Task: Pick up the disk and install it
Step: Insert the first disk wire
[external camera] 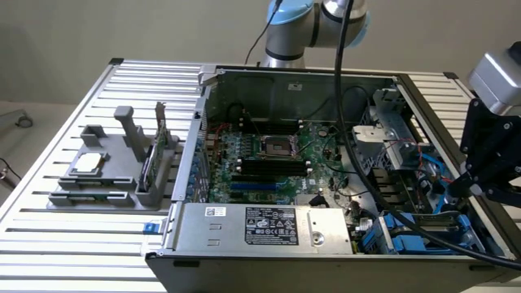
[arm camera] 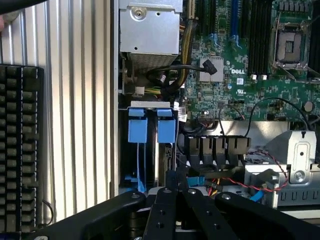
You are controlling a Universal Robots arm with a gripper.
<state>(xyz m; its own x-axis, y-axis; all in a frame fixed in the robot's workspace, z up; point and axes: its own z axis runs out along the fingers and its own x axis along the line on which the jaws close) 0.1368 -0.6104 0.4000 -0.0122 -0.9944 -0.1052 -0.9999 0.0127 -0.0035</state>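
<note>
End effector (arm camera: pixel 178 187) shut, nothing held; hovers over PC case (arm camera: pixel 114 75) nr blue-framed disk (arm camera: pixel 138 131) in bay.

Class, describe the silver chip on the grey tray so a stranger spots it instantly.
On the exterior view's left of the open computer case sits a grey tray. The chip lies flat on the tray's far side from the case: small, square, silver, unlike the thin green card standing on edge.

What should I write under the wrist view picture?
Shut end effector over the open computer case, near two blue tabs.
</note>
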